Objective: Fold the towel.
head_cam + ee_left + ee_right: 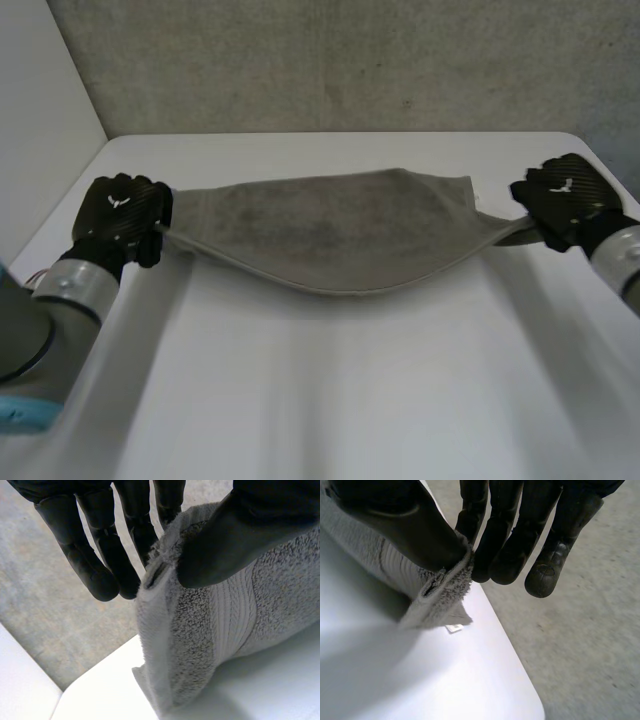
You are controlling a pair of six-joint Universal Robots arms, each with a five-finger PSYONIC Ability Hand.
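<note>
Pinches towel (330, 235) by both end edges, thumb against fingers, with left hand (125, 212) and right hand (562, 198); open bench (330, 400) nearer.

Bright even light, soft shadow beneath the towel (340, 225)

A white smooth-topped table with rounded corners (330, 400) takes up the foreground, its surface evenly lit with soft pale reflections. Beyond its far edge is a grey mottled concrete-like surface (330, 60); wall or floor cannot be determined from the head view. A speckled grey concrete floor (585, 645) lies past the table's rounded corner, and a plain white panel (40, 80) stands along the table's left side.
</note>
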